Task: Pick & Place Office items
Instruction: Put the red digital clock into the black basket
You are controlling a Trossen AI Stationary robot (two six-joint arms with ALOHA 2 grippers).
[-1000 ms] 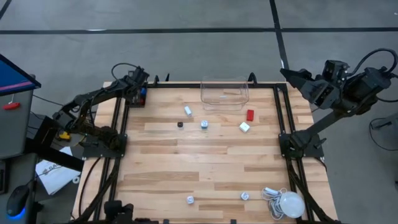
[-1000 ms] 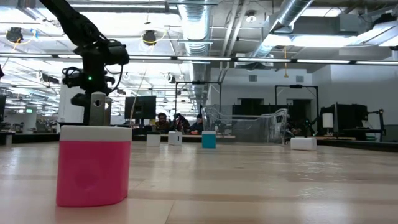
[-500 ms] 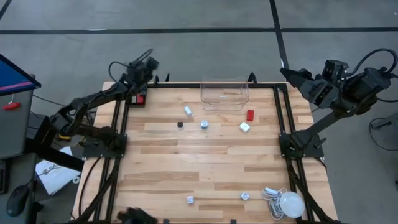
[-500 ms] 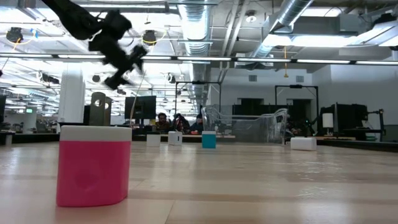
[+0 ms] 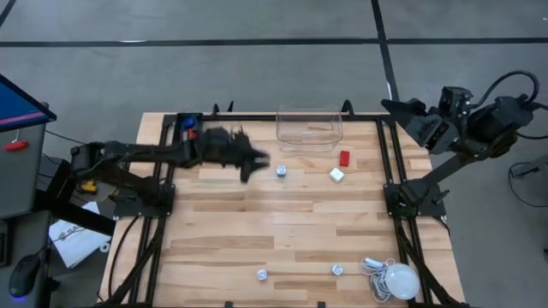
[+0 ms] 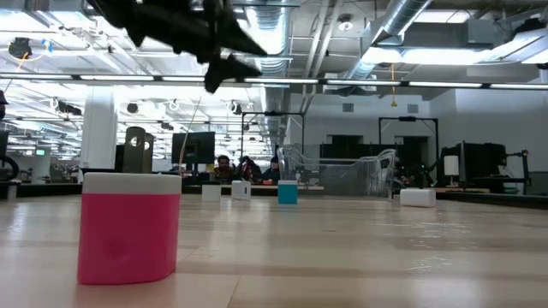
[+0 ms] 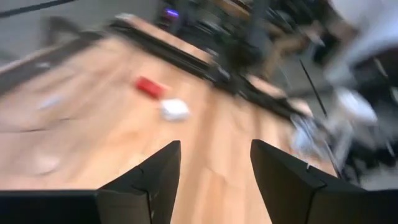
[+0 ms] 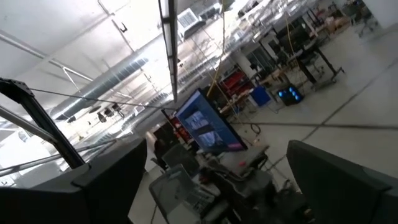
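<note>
From above: pale wooden planks on the table (image 5: 274,222), black frame rails around it. My left gripper (image 5: 254,160) is out over the far half, blurred, where half a second ago it sat back at the far-left corner. A silvery-blue piece (image 5: 281,171) lies just beside it; a white block (image 5: 336,174) and a red block (image 5: 344,157) sit further right, near a clear box (image 5: 309,127). Two silvery bits (image 5: 262,275) lie near the front edge. My right gripper (image 5: 401,109) waits off the table's far-right corner.

Low down: a fat pink cylinder with a white cap (image 6: 129,227) stands close; my left gripper (image 6: 224,64) is high overhead, now further right.

Left wrist: my fingers (image 7: 152,180) are spread apart, holding nothing; red and white blocks lie ahead on the wood.

Right wrist: fingers (image 8: 102,180) wide apart, only room beyond.
</note>
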